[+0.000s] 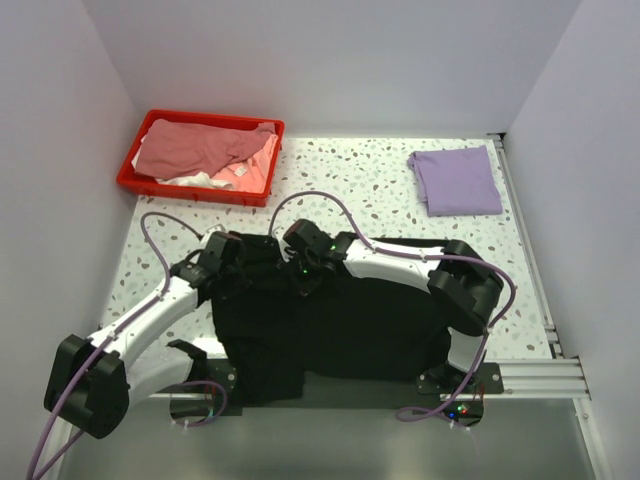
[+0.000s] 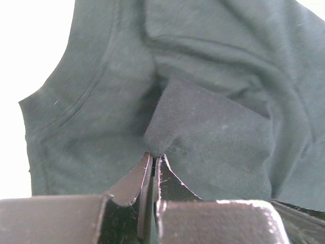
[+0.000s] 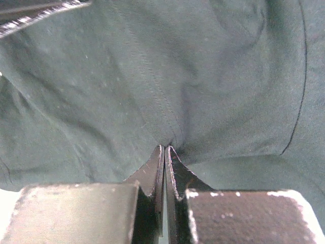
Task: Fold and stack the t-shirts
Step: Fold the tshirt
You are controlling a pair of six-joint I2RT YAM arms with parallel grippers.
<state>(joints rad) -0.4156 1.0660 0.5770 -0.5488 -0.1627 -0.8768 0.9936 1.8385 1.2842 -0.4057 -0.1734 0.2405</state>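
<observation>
Black soft cloth t-shirt (image 1: 330,325) lies spread at the near edge of the speckled worktop (image 1: 370,195). My left gripper (image 2: 155,154) is pinching a raised fold of it; my right gripper (image 3: 165,147) nips another pucker, probably along its far edge. The folded light purple t-shirt (image 1: 457,180) sits far right, well apart.

Black t-shirt (image 1: 340,330) lies rumpled nearest, purple t-shirt (image 1: 456,180) folded far right, pink t-shirt (image 1: 195,148) far left.
</observation>
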